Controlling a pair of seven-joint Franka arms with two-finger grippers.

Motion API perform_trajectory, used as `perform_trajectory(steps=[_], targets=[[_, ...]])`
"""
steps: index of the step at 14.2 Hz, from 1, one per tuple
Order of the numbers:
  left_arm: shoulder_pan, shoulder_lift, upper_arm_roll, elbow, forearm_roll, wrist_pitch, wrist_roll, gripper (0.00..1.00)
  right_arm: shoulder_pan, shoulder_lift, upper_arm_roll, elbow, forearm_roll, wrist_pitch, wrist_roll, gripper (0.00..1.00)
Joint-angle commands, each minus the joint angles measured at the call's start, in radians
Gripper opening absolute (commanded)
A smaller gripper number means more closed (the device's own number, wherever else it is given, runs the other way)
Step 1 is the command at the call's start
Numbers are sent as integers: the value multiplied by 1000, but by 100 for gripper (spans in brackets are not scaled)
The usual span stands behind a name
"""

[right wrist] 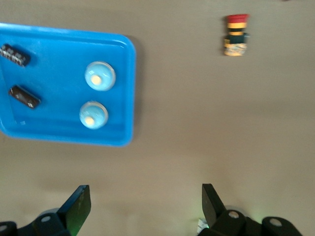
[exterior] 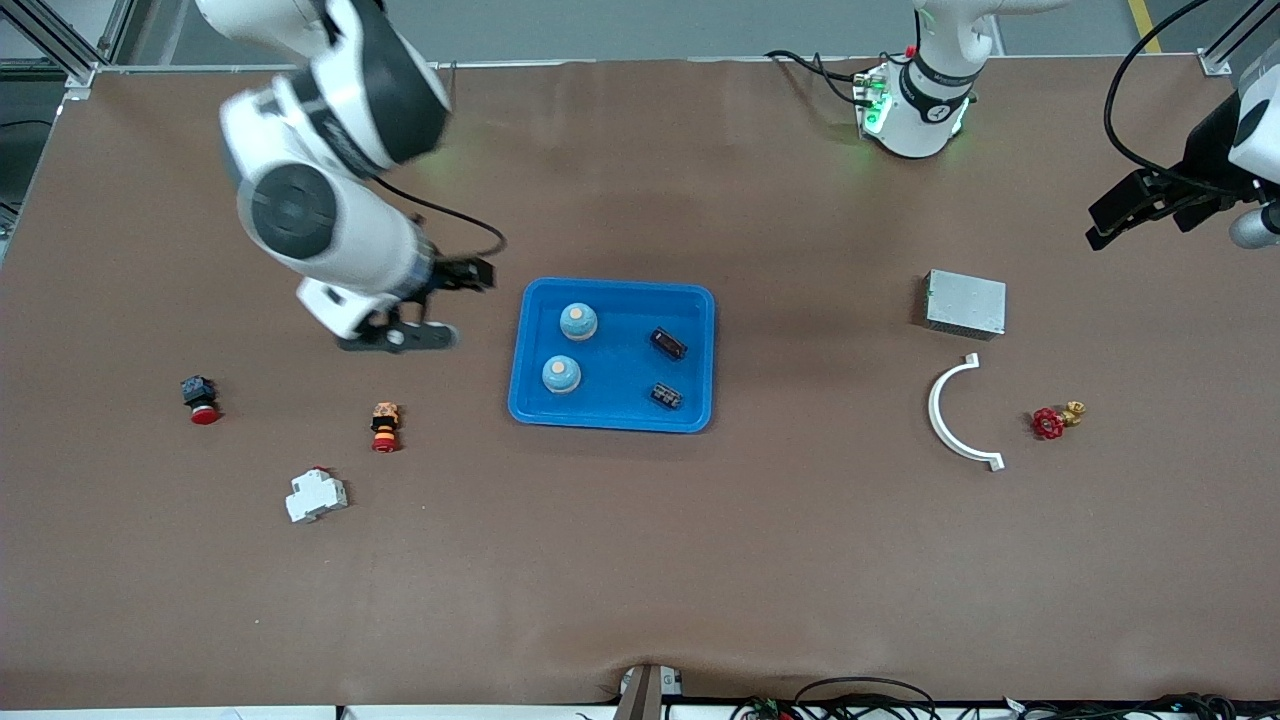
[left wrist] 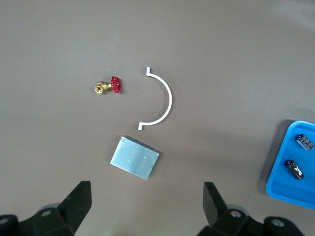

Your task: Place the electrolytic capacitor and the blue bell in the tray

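Observation:
The bright-blue tray (exterior: pixel 620 405) lies mid-table. In it are two blue bells (exterior: pixel 578 321) (exterior: pixel 561 374) and two black electrolytic capacitors (exterior: pixel 668 343) (exterior: pixel 666 396). My right gripper (exterior: pixel 462 303) is open and empty, up over the bare table beside the tray toward the right arm's end. Its wrist view shows the tray (right wrist: pixel 69 132), both bells (right wrist: pixel 100 76) (right wrist: pixel 93 114) and both capacitors (right wrist: pixel 15 54) (right wrist: pixel 24 96). My left gripper (exterior: pixel 1125 215) is open and empty, high over the left arm's end of the table. Its wrist view shows the tray's corner (left wrist: pixel 275 182) with the capacitors (left wrist: pixel 306 141) (left wrist: pixel 296 168).
A grey metal box (exterior: pixel 965 303), a white curved piece (exterior: pixel 955 412) and a red-handled brass valve (exterior: pixel 1055 420) lie toward the left arm's end. Two red push-button switches (exterior: pixel 200 398) (exterior: pixel 385 426) and a white breaker (exterior: pixel 315 495) lie toward the right arm's end.

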Motion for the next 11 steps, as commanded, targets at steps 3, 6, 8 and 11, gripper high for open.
perform_trajectory(steps=[3, 6, 8, 11], targets=[[5, -13, -2, 1, -15, -15, 12, 100, -216, -149, 10, -77, -7, -64, -229, 100], [5, -12, -2, 1, -15, -15, 12, 100, -354, -152, 10, -75, -18, -40, -272, 100], [5, -12, -2, 1, -15, -15, 13, 100, -410, -143, 10, -54, -55, 3, -278, 100], [5, -12, -2, 0, -15, -15, 13, 100, -416, -99, 10, 12, -119, 26, -278, 100]])
